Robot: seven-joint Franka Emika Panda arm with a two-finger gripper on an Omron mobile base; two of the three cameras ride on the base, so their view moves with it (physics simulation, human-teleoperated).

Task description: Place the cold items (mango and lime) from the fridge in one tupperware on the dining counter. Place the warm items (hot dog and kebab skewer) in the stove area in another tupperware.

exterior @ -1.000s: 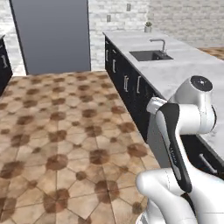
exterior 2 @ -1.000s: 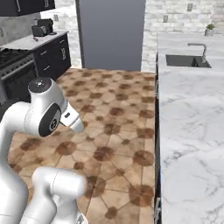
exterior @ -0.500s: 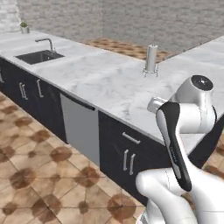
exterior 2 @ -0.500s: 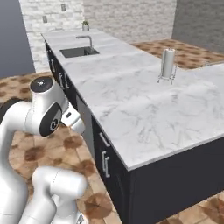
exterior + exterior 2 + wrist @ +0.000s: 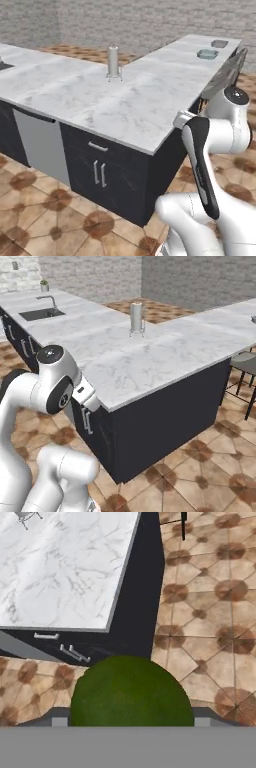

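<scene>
Green lime (image 5: 131, 692) sits gripped between the gripper's (image 5: 131, 722) wide-set jaws — above the floor.

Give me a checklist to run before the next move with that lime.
1. Lime carried: ok, it sits right in front of the hand camera.
2. Tupperware in sight: ok, the nearer tupperware and the farther tupperware stand at the far end of the counter.
3. Tupperware within the arm's reach: not ok, both are well beyond the arm.
4. Which one holds the mango: cannot tell, too small to see inside.
5. Route along the counter: cannot tell, a stool stands at its side.
6. Metal canister out of the way: ok, it stands mid-counter, apart from both containers.
</scene>
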